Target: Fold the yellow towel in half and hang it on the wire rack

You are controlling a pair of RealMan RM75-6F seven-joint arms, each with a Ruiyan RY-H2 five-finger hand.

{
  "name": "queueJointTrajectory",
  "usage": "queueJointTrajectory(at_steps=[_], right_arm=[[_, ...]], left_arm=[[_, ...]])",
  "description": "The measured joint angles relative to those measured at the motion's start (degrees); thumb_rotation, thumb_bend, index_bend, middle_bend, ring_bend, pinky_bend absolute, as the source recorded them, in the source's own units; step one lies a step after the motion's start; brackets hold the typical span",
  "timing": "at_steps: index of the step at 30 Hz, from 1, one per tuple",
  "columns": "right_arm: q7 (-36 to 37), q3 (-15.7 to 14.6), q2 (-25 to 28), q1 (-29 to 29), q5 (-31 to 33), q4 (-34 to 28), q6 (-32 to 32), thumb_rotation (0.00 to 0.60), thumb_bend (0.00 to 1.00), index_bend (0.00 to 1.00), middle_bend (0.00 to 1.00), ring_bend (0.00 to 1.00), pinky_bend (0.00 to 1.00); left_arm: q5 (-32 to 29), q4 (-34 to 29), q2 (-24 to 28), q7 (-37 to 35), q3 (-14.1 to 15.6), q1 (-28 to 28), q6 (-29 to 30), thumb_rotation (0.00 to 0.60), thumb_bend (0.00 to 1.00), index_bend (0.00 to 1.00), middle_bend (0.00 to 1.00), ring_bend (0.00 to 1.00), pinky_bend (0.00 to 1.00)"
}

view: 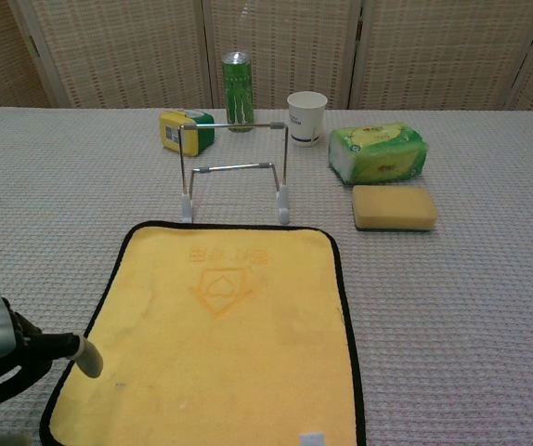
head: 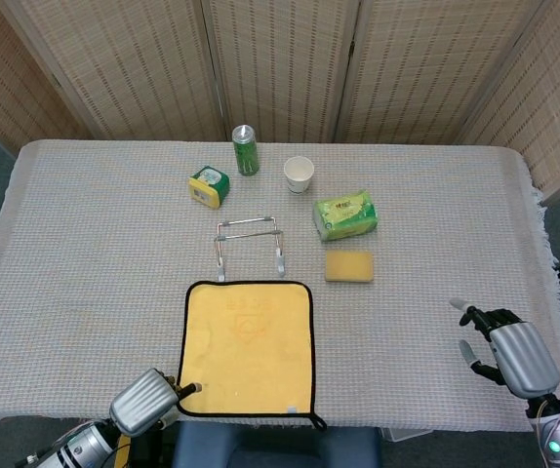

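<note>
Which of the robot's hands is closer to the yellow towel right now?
Left. The left hand is at the towel's near left corner, fingertips at its edge. The right hand sits far off to the towel's right, near the table edge.

The left hand (view: 2, 348) is cut off by the chest view's left edge, and the towel (view: 215, 344) beside its fingertips runs past the bottom edge.
</note>
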Motion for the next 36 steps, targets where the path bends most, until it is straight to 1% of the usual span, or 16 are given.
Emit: queueJointTrajectory(at_steps=[6, 16, 27, 36], right_arm=[[0.0, -0.2, 0.1, -0.1, -0.2, -0.1, 0.2, 0.6, 0.46, 0.19, 0.44, 0.5, 0.37], [0.2, -0.4, 0.4, -0.7, -0.3, 0.0, 1.0, 0.6, 0.46, 0.19, 0.45, 0.51, 0.37], [0.3, -0.4, 0.5, -1.0, -0.2, 0.0, 1.4, 0.6, 0.46, 0.19, 0.45, 0.51, 0.37], [0.4, -0.4, 0.6, -1.1, 0.0, 0.1, 1.5, 0.6, 0.46, 0.19, 0.45, 0.51, 0.37]], left_arm=[[-0.6, 1.4, -2.3, 0.9, 0.5, 0.7, 0.4, 0.6, 0.26, 0.35, 0.81, 0.75, 0.88], [-2.6, 3.4, -5.3, 1.9, 0.8, 0.9, -0.8, 0.6, 0.26, 0.35, 0.81, 0.75, 0.88], [-4.4, 5.0, -7.3, 2.5, 0.5, 0.5, -1.8, 0.6, 0.26, 0.36, 0.81, 0.75, 0.88], [-4.8, 5.4, -8.0, 2.1, 0.4, 0.1, -1.0, 0.6, 0.26, 0.38, 0.81, 0.76, 0.88]])
